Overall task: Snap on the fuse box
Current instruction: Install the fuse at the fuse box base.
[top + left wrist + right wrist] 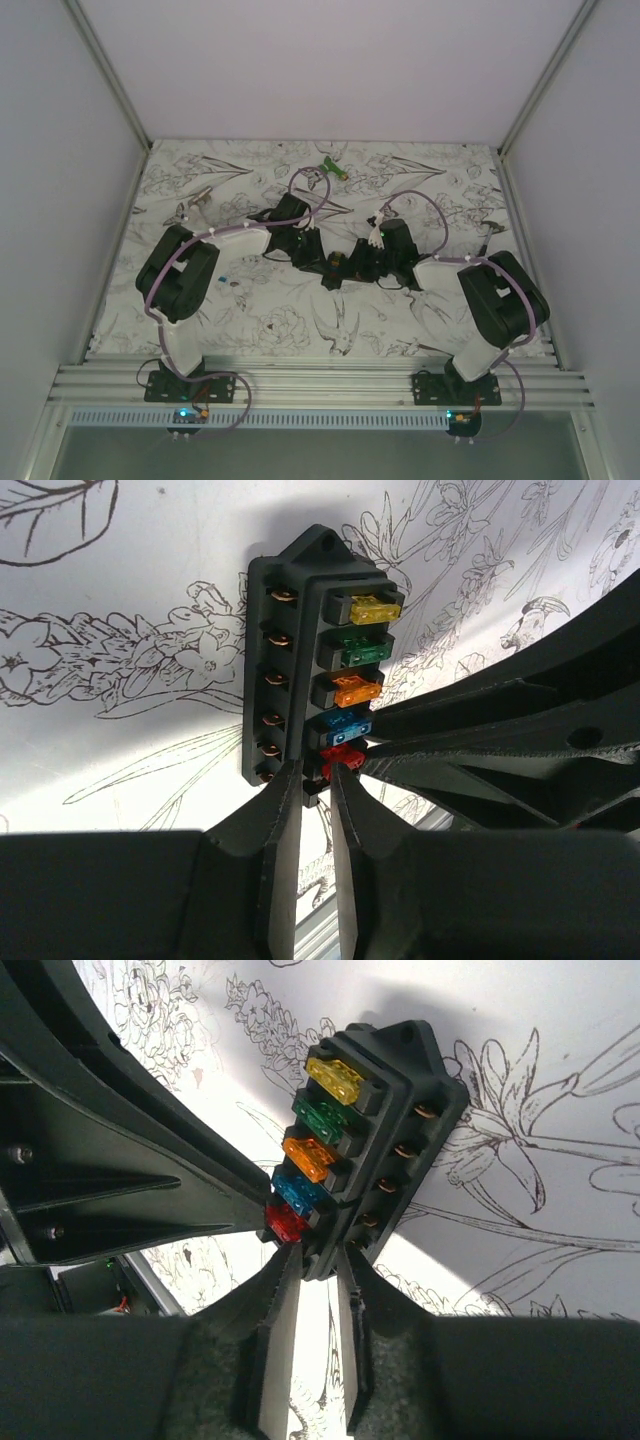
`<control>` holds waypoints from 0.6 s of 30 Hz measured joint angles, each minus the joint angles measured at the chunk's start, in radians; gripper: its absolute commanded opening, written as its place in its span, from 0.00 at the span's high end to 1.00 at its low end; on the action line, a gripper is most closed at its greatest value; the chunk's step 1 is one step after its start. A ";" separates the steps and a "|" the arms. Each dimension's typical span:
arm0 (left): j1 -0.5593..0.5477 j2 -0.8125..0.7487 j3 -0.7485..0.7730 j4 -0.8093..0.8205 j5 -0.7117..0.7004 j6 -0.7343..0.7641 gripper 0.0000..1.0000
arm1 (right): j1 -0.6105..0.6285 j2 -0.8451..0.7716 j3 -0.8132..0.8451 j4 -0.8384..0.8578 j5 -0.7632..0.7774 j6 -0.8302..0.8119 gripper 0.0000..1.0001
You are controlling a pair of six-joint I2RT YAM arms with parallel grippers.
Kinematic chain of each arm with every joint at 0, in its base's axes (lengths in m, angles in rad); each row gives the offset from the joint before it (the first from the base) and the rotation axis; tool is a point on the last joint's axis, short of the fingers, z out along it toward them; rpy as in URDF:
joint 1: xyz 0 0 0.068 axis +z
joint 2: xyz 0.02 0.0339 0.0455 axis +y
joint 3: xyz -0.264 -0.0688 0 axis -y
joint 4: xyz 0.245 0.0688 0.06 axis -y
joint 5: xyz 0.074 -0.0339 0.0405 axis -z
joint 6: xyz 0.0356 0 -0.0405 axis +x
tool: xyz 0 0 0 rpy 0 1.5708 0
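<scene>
While both arms meet over the middle of the flower-printed worktop [250, 320], we see the fuse box [300, 630] caught between them. Our left hand [315, 780] is nearly closed, its fingers pinching the box's near end just beside the red fuse [340, 758]. Our right hand [318, 1260] is narrowed the same way and grips that same end. Five coloured fuses [335, 1078] sit in a row in the box's slots.

fuse box [305, 630] near end hidden, indistinct overhead
</scene>
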 measured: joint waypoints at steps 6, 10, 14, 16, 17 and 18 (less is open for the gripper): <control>-0.008 0.001 0.000 0.005 0.003 -0.014 0.82 | 0.000 -0.020 -0.005 -0.008 0.015 -0.006 0.67; -0.011 0.004 0.003 0.004 0.003 -0.018 0.82 | 0.000 -0.022 -0.005 -0.007 0.028 -0.006 0.67; -0.011 0.005 0.005 0.003 0.003 -0.020 0.82 | 0.000 -0.019 -0.004 -0.007 0.029 -0.006 0.72; -0.011 0.006 0.005 0.003 0.003 -0.020 0.82 | 0.000 -0.016 -0.003 -0.008 0.029 -0.006 0.75; -0.011 0.006 0.005 0.002 0.003 -0.021 0.82 | 0.000 -0.015 -0.002 -0.008 0.028 -0.005 0.77; -0.011 0.006 0.006 0.000 0.003 -0.021 0.82 | 0.000 -0.013 0.001 -0.010 0.028 -0.006 0.78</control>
